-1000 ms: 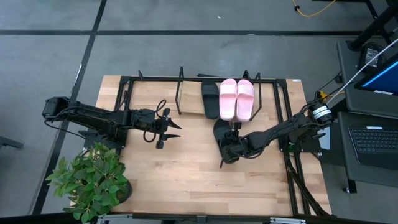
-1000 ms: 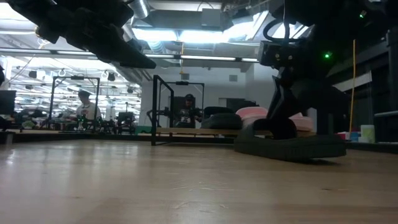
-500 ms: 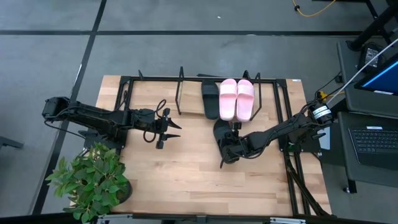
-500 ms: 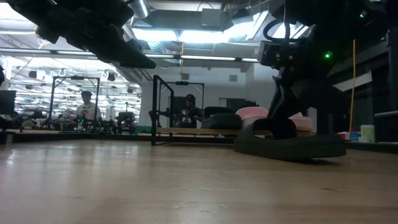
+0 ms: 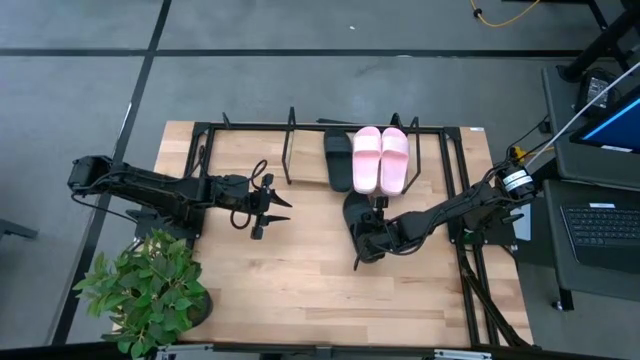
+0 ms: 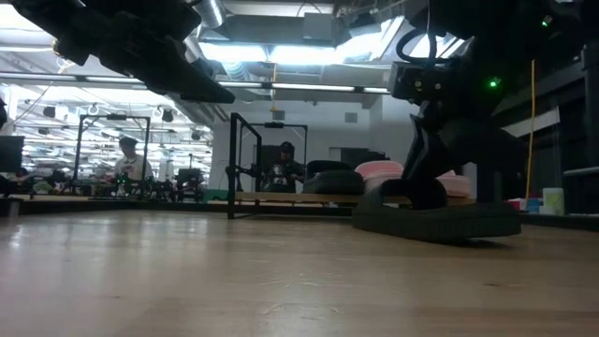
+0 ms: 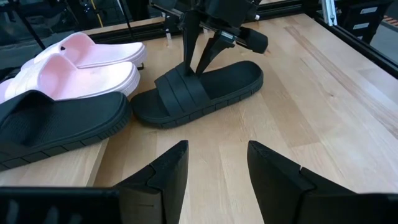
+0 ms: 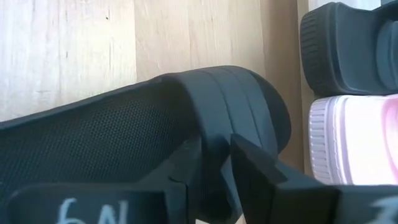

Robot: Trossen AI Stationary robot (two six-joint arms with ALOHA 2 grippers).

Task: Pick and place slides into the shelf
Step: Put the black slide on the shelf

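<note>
Nothing has shifted since a second ago: both arms and every sandal sit exactly where they were. Right gripper (image 7: pixel 200 43) is down on the loose black foam slide sandal (image 5: pixel 357 222) lying on the pale wooden tabletop (image 5: pixel 300 290), just in front of the tilted light wooden shelf in its thin black wire frame (image 5: pixel 300 150). Its two dark fingers (image 8: pixel 186 168) are pinched on the wide ribbed strap (image 7: pixel 181 90), one finger on each side of it, so that's a grip on the slide, sole flat on the wood in the low view. Left gripper (image 5: pixel 262 210) hangs over the table well off to the left, fingers (image 7: pixel 168 171) spread apart and holding nothing, simply waiting. Now, to do this lift well, I'd judge the right arm wants to rise straight up first so the soft foam doesn't drag or twist out of the pinch, then carry the slide toward the open stretch of shelf left of the parked black one, heel low so it settles on the slope instead of sliding off. Watch the frame wires on the way in. Count time: four slides in all, two pale pink foam sandals (image 5: pixel 380 158) side by side on the shelf, one black slide on the shelf (image 5: pixel 338 158) touching them, one black in the gripper; one shelf; two arms.
</note>
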